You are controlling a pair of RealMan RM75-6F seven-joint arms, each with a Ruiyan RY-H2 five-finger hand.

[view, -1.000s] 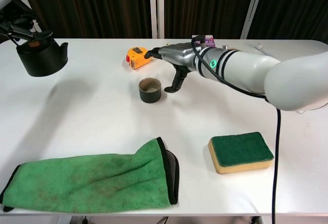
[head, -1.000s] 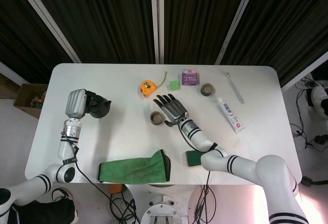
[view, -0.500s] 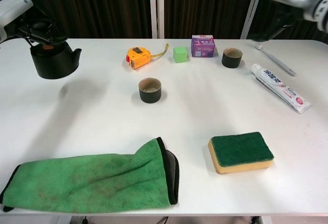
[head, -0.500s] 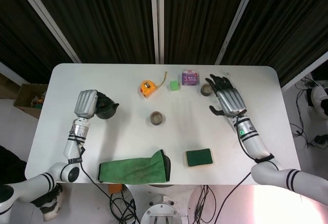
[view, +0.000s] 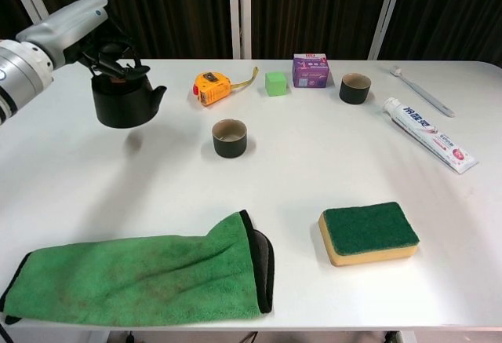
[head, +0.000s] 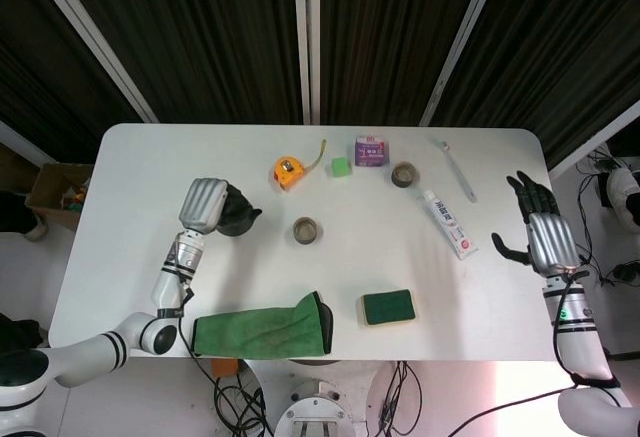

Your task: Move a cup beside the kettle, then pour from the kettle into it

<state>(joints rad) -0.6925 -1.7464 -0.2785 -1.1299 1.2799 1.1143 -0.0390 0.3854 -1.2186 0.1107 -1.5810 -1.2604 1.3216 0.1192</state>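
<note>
My left hand [head: 205,207] [view: 92,27] grips the black kettle [view: 123,101] [head: 238,221] by its top handle and holds it in the air, upright, spout toward the dark cup [head: 306,229] [view: 230,137]. That cup stands on the white table [head: 250,267] to the right of the kettle, with a gap between them. A second dark cup [head: 404,173] [view: 355,88] stands farther right, near the back. My right hand [head: 540,232] hangs open over the table's right edge, fingers spread, holding nothing; the chest view does not show it.
A green cloth [view: 149,276] lies at the front left and a green-topped sponge [view: 369,233] at the front right. Along the back are an orange tape measure [view: 210,89], a green cube [view: 275,83], a purple box [view: 311,69], a toothpaste tube [view: 427,134] and a toothbrush [view: 420,90].
My left hand has carried the kettle rightward, toward the near cup. My right hand has swung away from that cup, across the table and out to its right edge.
</note>
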